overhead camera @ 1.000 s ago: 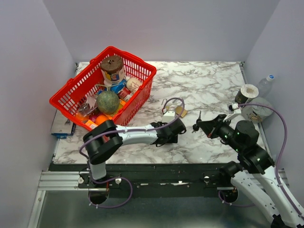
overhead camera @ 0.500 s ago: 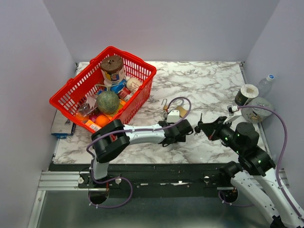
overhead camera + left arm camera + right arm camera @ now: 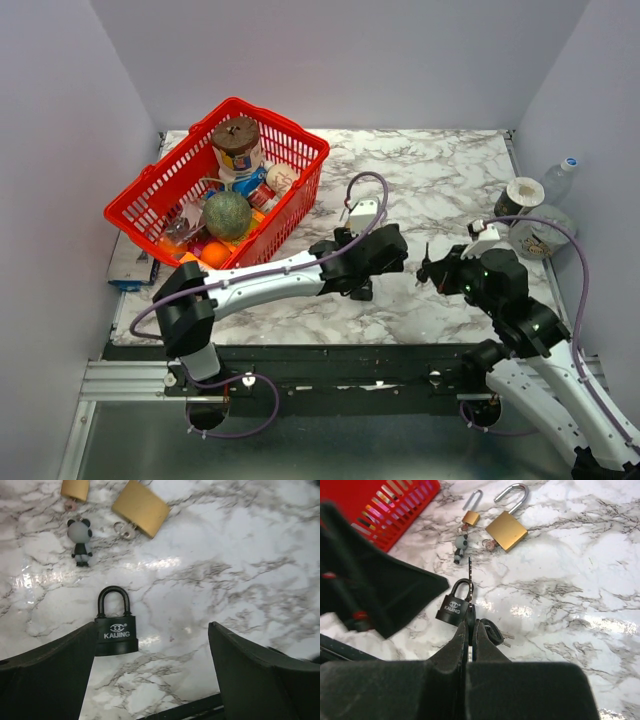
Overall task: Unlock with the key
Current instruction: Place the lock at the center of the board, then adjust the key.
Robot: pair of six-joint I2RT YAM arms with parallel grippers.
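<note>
The marble counter carries a red basket at its far left, packed with a tin, a green ball and other small goods. The left arm reaches across to the middle of the counter, and the right arm comes in from the right to face it.

The left gripper is spread wide with nothing between its fingers, hovering over the bare marble. The right gripper is pressed together, pinching the key.

The black padlock lies flat on the counter with its shackle shut, just beside the left finger in the left wrist view. Farther out lie 2 brass padlocks, both with open shackles: a large one and a small one. A small grey panda charm lies between the small brass lock and the black one.

The key stands crosswise at the tips of the right gripper. Seen from the right wrist, its thin blade crosses the right side of the black padlock's shackle; whether it touches the lock cannot be told.
</note>
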